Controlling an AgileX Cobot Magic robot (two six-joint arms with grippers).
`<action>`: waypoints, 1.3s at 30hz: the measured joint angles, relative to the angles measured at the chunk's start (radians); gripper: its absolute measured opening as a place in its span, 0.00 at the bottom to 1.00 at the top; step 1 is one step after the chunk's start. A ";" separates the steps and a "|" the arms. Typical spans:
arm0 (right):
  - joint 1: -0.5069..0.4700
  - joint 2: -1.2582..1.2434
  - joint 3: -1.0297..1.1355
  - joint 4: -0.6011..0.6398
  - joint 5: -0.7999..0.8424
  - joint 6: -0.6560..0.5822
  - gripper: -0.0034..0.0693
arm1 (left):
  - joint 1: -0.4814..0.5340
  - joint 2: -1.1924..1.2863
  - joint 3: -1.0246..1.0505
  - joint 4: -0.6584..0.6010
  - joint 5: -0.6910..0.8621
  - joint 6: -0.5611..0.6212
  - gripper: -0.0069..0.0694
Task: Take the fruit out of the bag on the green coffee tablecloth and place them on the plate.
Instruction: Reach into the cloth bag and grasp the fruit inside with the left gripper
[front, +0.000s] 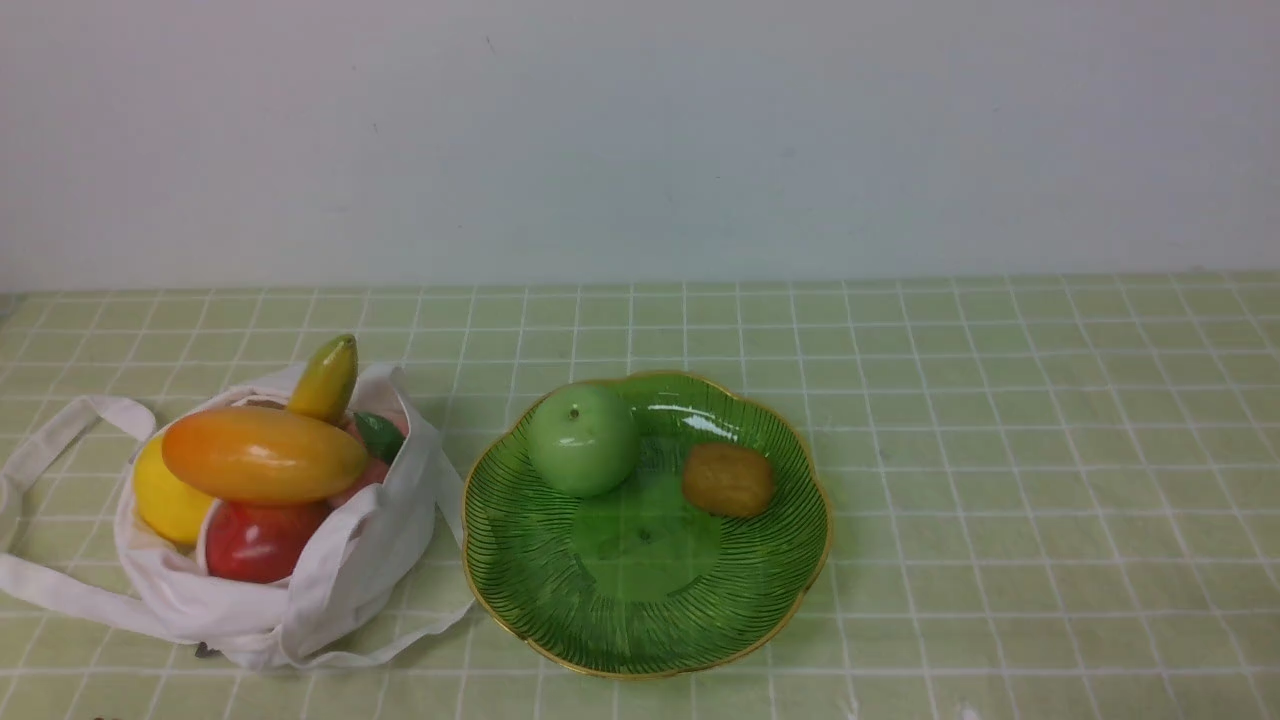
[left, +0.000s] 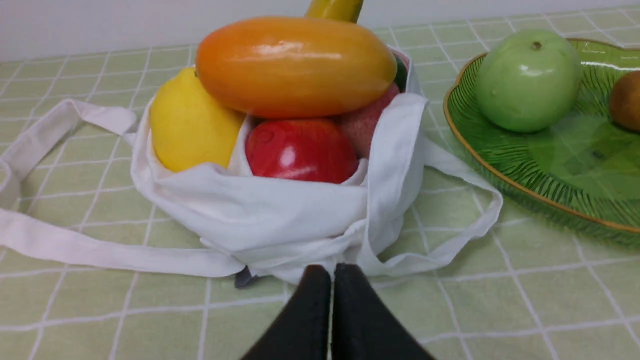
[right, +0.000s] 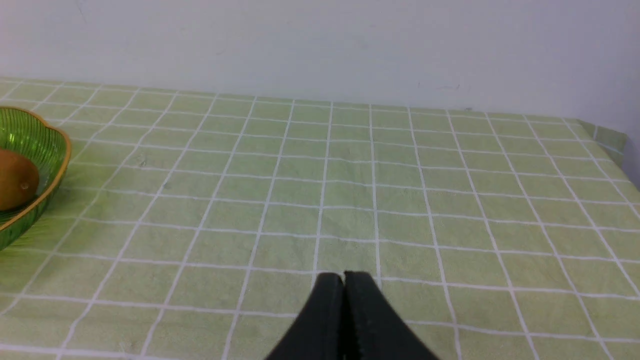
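The white bag (front: 330, 580) lies on the green grid tablecloth (front: 1000, 450) at the left. It holds a mango (front: 262, 455) on top, a lemon (front: 165, 500), a red apple (front: 255, 540), a banana (front: 325, 378) and a peach with a leaf (front: 378, 436). The green plate (front: 640, 610) stands to its right. In the left wrist view my left gripper (left: 332, 270) is shut and empty, just in front of the bag (left: 280, 220), below the mango (left: 295, 65), the lemon (left: 190, 125) and the apple (left: 300, 150). My right gripper (right: 343, 277) is shut and empty over bare cloth. Neither gripper shows in the front view.
A green apple (front: 583, 438) and a brown kiwi-like fruit (front: 728, 480) lie on the plate. The bag's long straps (front: 50, 440) trail over the cloth to the left and front. A pale wall stands behind the table. The cloth's right edge (right: 607, 137) shows in the right wrist view.
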 joint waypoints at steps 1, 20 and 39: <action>0.000 0.000 0.000 0.000 0.000 0.000 0.03 | 0.000 0.000 0.000 0.000 -0.006 0.000 0.08; 0.000 0.000 0.000 0.000 0.000 0.000 0.03 | 0.000 0.000 -0.018 -0.328 -0.419 -0.045 0.08; 0.000 0.000 0.000 0.000 0.000 0.000 0.03 | 0.000 0.910 -0.866 0.054 0.544 -0.006 0.08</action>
